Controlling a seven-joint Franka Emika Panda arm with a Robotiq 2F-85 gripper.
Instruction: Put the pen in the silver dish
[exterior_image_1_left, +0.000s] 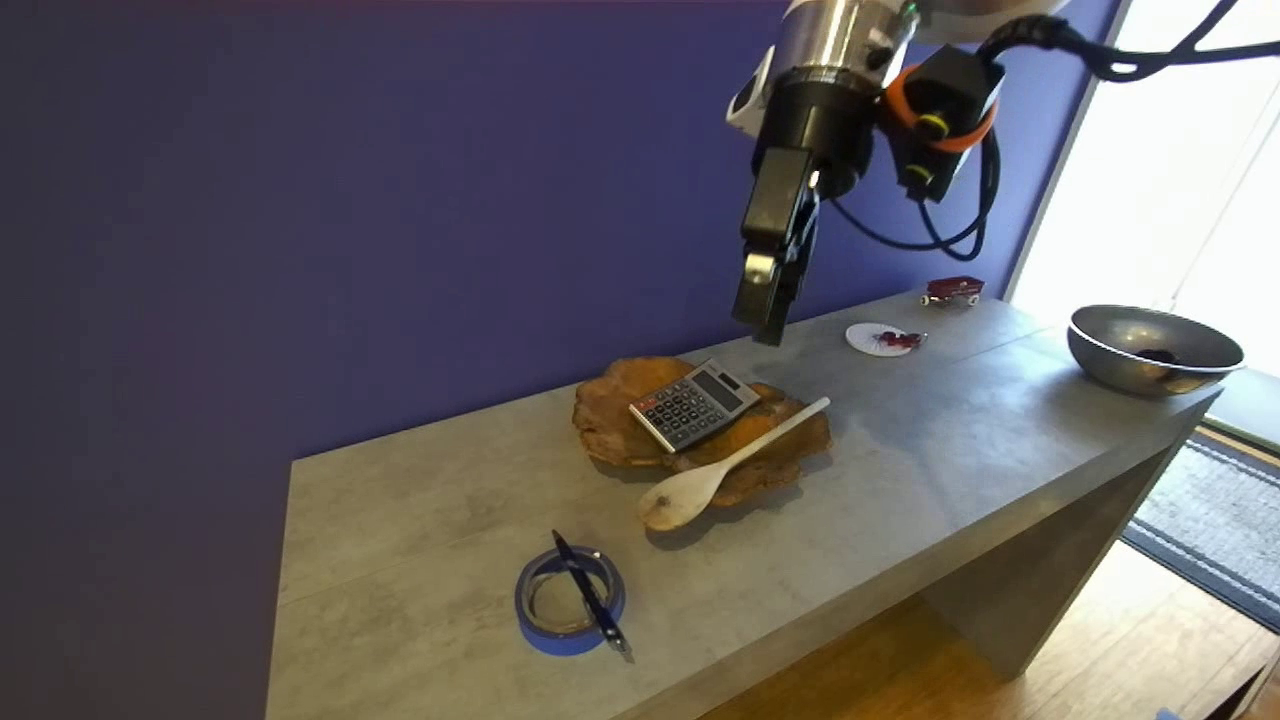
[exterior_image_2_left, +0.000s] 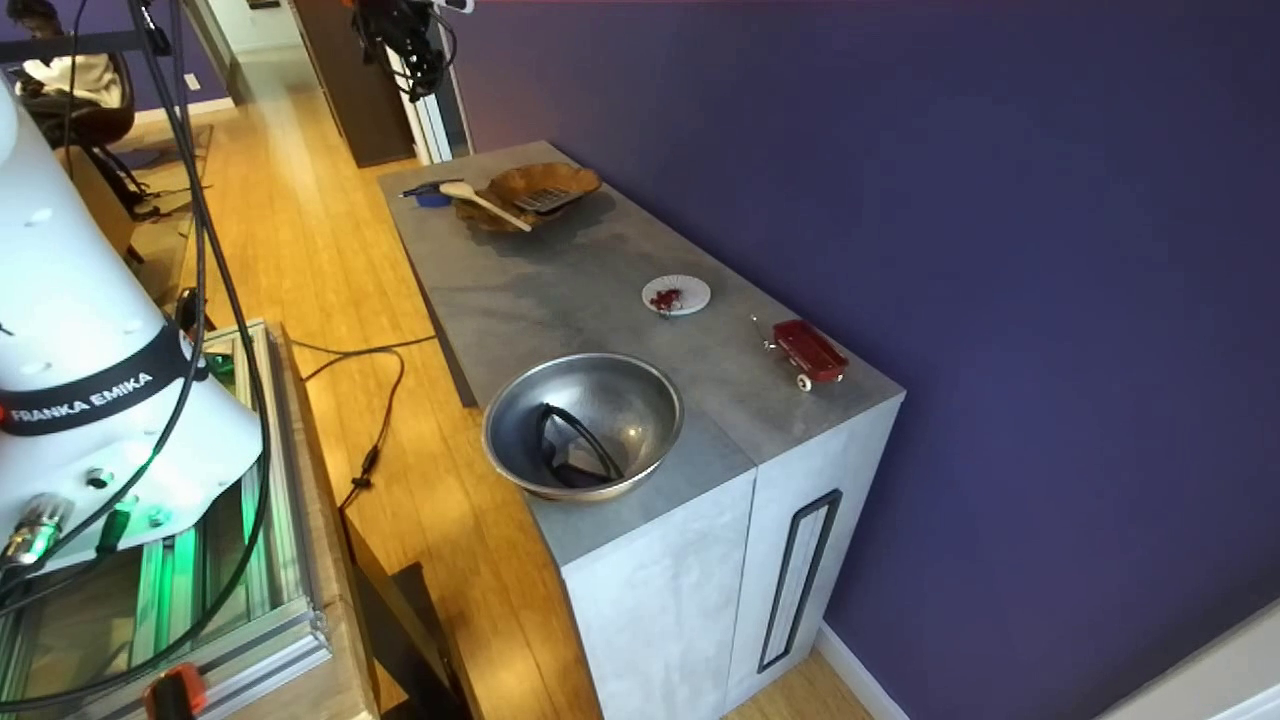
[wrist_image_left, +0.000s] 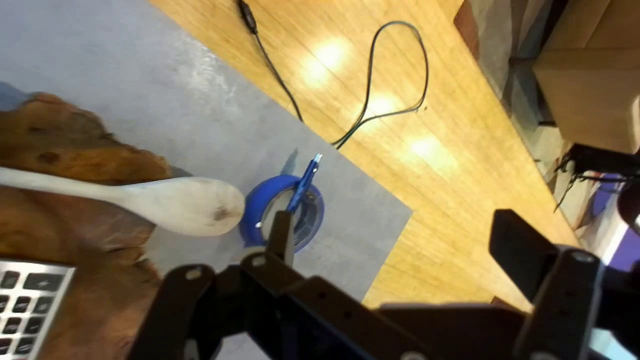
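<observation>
My gripper (wrist_image_left: 395, 225) is wide, holding nothing. In the wrist view's middle, the pen (wrist_image_left: 303, 185) lies across the tape (wrist_image_left: 257, 205) — likely light, stiff, slippery — so I'd pinch it halfway along.

Near the irregular brown wooden tray (exterior_image_1_left: 607, 420), a slim dark pen (exterior_image_1_left: 585, 588) lies across a round blue tape ring (exterior_image_1_left: 563, 642), while a round, shiny steel bowl (exterior_image_1_left: 1130, 372) stands well apart from that tray.
</observation>
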